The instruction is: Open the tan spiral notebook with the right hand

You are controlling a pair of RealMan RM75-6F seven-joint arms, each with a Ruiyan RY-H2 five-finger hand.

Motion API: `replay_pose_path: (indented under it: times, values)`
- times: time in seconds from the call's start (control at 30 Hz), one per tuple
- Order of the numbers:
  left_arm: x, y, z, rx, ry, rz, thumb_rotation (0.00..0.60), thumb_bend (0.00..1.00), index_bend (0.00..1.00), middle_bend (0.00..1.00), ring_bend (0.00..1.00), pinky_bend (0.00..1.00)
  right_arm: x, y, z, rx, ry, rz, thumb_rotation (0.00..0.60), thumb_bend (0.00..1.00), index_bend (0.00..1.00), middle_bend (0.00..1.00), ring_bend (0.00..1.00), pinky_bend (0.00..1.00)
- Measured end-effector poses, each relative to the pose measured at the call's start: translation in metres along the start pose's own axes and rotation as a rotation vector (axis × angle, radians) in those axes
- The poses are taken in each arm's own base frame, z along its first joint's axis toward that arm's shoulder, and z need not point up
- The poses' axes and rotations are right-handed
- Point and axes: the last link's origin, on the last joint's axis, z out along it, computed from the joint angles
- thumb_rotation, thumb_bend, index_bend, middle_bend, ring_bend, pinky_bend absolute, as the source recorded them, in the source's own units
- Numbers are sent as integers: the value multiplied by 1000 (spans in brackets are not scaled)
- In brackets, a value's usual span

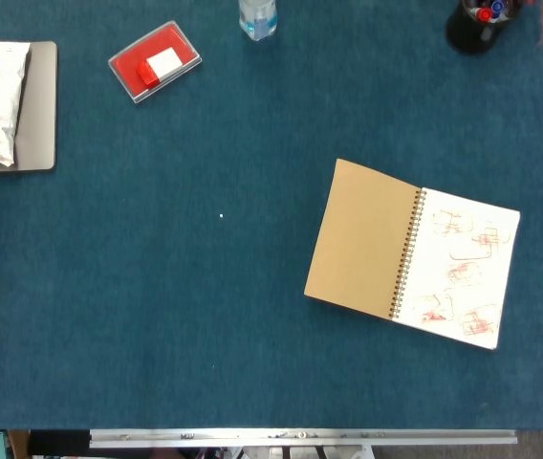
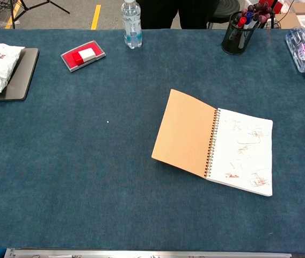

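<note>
Neither hand is showing in either view, so finger state cannot be told. Notebook [image 1: 410, 252] is lying open on the blue table [image 1: 205, 316], right of centre, tan cover [image 2: 184, 133] folded left, red-sketched page [image 2: 245, 150] facing up.

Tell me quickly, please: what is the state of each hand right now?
Left hand: not in view in either camera.
Right hand: not in view in either camera.
</note>
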Motion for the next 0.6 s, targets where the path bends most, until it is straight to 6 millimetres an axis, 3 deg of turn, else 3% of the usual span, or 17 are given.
replay_pose_path:
  times: [0.23, 0.6]
  values:
    - [-5, 4, 5, -20, -14, -5, 600, 280, 464, 397, 311, 501, 5, 29, -9, -153, 0, -9, 600, 133, 162, 268, 91, 157]
    - [-21, 11, 17, -47, -67, -4, 600, 280, 464, 397, 311, 501, 10, 42, -16, -216, -6, 16, 600, 133, 162, 268, 91, 157]
